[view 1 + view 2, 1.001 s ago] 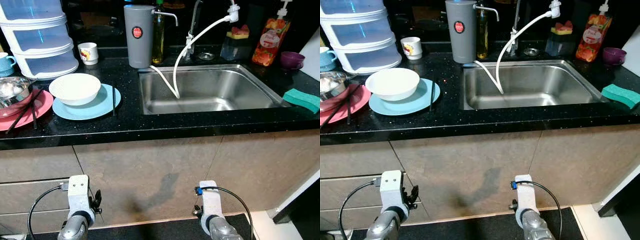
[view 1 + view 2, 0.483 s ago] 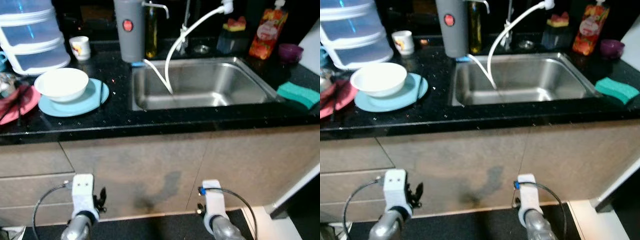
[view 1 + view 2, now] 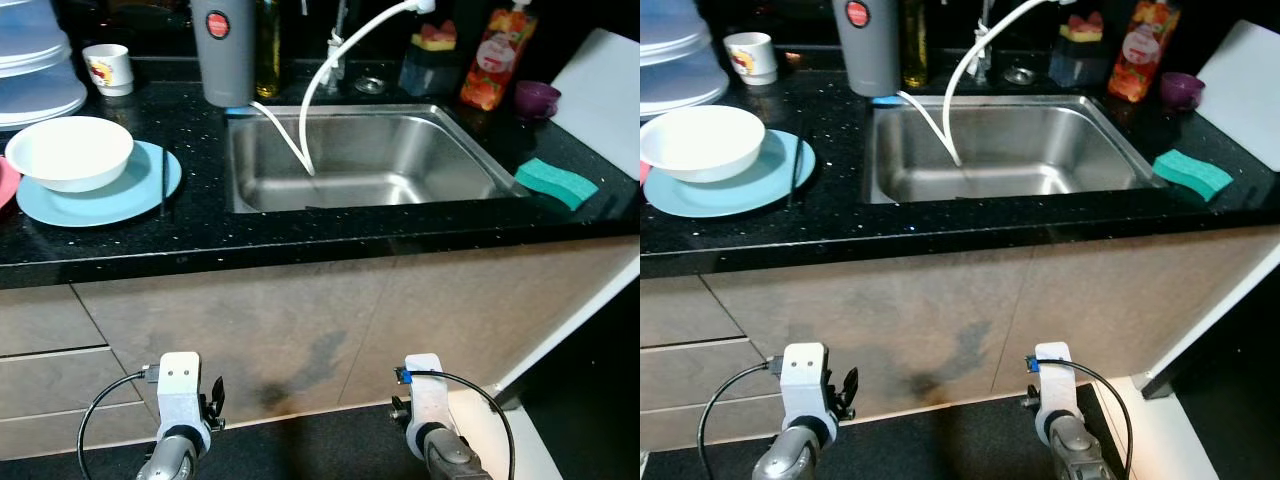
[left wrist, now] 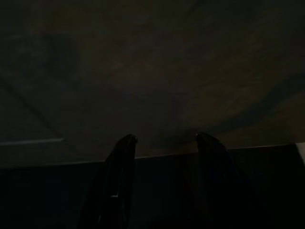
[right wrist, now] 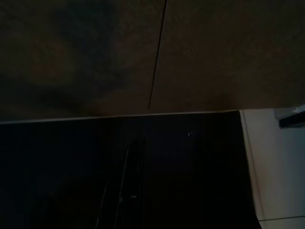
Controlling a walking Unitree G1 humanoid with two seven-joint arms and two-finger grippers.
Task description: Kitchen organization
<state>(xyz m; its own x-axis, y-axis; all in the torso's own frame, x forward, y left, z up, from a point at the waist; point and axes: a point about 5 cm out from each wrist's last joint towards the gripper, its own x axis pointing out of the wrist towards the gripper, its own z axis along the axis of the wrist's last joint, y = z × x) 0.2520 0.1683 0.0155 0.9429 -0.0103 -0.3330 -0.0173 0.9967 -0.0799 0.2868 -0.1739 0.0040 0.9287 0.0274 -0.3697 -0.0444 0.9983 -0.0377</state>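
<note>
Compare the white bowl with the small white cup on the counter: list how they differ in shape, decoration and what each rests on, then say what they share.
The bowl is wide and shallow; the cup is narrow and tall. The bowl is plain white; the cup carries a coloured picture on its side. The bowl sits on a light blue plate near the front edge; the cup stands directly on the black counter, further back. Both are white, upright, and left of the sink.

Black speckled countertop, steel sink, beige cabinet fronts
</note>
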